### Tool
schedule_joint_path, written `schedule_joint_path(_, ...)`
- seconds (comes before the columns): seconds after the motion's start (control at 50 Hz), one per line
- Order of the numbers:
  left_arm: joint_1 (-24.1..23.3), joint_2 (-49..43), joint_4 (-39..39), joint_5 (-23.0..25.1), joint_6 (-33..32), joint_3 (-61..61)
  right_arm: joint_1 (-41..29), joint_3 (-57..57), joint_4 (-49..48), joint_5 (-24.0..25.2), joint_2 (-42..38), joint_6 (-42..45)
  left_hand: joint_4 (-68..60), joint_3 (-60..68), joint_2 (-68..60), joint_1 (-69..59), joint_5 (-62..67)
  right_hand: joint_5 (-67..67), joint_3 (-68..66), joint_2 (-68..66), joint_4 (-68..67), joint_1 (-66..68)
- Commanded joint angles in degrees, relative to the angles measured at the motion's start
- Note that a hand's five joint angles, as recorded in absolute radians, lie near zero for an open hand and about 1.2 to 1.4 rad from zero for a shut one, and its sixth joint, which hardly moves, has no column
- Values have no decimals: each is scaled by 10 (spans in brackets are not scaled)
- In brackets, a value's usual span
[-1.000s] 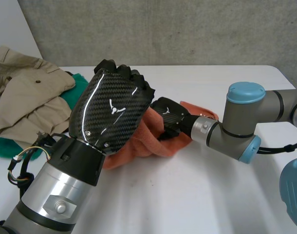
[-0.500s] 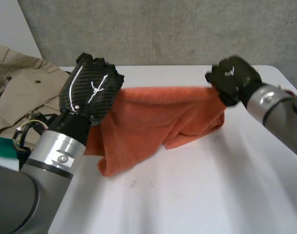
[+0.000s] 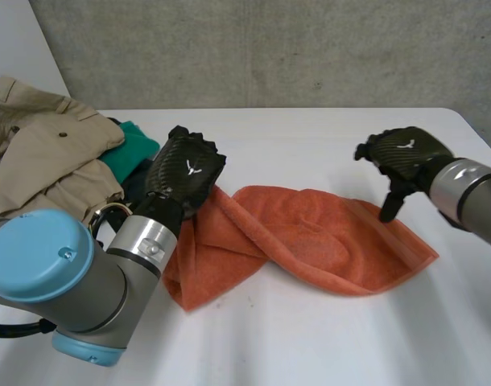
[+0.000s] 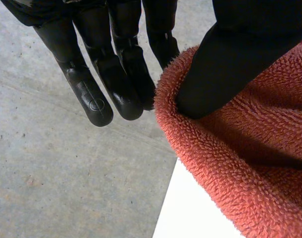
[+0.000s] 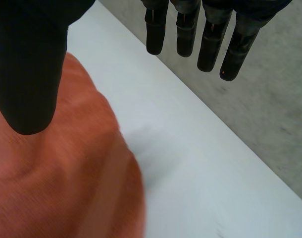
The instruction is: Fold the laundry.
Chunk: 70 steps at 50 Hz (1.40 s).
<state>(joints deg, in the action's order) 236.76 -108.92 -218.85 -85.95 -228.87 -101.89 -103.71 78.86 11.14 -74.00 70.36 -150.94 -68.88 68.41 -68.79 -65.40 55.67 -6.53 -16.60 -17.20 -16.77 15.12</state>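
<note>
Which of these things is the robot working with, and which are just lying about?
In the job: orange towel, left hand at its end, right hand over it.
Lying about: beige jacket, green cloth, heaped together, untouched.

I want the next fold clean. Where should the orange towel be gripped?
Probably pinch the orange towel at its pointed right corner, coming from the right with the right hand: that end lies flat, while the left end is bunched by the left hand.

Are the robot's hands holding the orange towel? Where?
Yes, the left end is held. The left hand pinches the edge of the towel between thumb and index finger; the right hand is open above it.
</note>
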Motion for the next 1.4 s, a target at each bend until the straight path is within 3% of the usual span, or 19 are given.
schedule_joint_path(0.02, 0, 3, 0, 1, -1, 6, 65, 11, 63, 2, 9, 110, -111, 116, -112, -146, 143, 7, 8, 14, 10, 7)
schedule_joint_path(0.2, 1, 1, 9, 0, 23, 52, 84, 118, 77, 11, 36, 66, -111, 116, -112, -146, 143, 6, 6, 12, 8, 8)
schedule_joint_path(0.38, 2, 2, 39, -1, 69, 102, 28, 202, -10, 50, 43, -229, -111, 116, -112, -146, 143, 33, 33, 39, 35, -18)
schedule_joint_path(0.5, 1, 5, 56, -3, 77, 117, -32, 201, -55, 44, 33, -316, -111, 116, -112, -146, 143, 36, 37, 43, 38, -22)
schedule_joint_path(0.58, -1, 9, 64, -4, 84, 123, -71, 190, -115, -3, -5, -326, -111, 116, -112, -146, 143, 29, 30, 36, 32, -15)
schedule_joint_path(0.66, -2, 15, 65, -5, 85, 123, -83, 169, -162, -90, -45, -320, -111, 116, -112, -146, 143, -1, 0, 6, 1, 15)
schedule_joint_path(0.72, 0, 29, 66, -5, 91, 122, -81, 152, -168, -132, -66, -312, -111, 116, -112, -146, 143, -45, -44, -38, -42, 59)
schedule_joint_path(0.9, 23, 65, 69, -9, 112, 108, -41, 150, -176, -137, -73, -247, -111, 116, -112, -146, 143, -231, -231, -225, -229, 245)
schedule_joint_path(0.96, 36, 75, 75, -8, 120, 100, -5, 147, -177, -133, -71, -233, -111, 116, -112, -146, 143, -481, -481, -475, -479, 495)
schedule_joint_path(0.98, 38, 76, 76, -8, 124, 97, 6, 145, -177, -125, -71, -226, -111, 116, -112, -146, 143, -633, -632, -626, -631, 647)
schedule_joint_path(1.12, 39, 84, 88, -8, 135, 69, 33, 135, -168, -69, -59, -157, -111, 116, -112, -146, 143, -635, -634, -628, -632, 649)
schedule_joint_path(1.2, 40, 100, 106, -8, 135, 38, 68, 133, -135, -63, 17, -20, -111, 116, -112, -146, 143, -635, -634, -628, -632, 649)
schedule_joint_path(1.3, 41, 127, 189, -5, 136, -1, 120, 119, -32, -60, 121, 182, -111, 116, -112, -146, 143, -635, -634, -628, -632, 649)
schedule_joint_path(1.4, 38, 123, 293, -4, 144, -6, 116, 98, 66, -66, 152, 270, -111, 116, -112, -146, 143, -635, -634, -628, -632, 649)
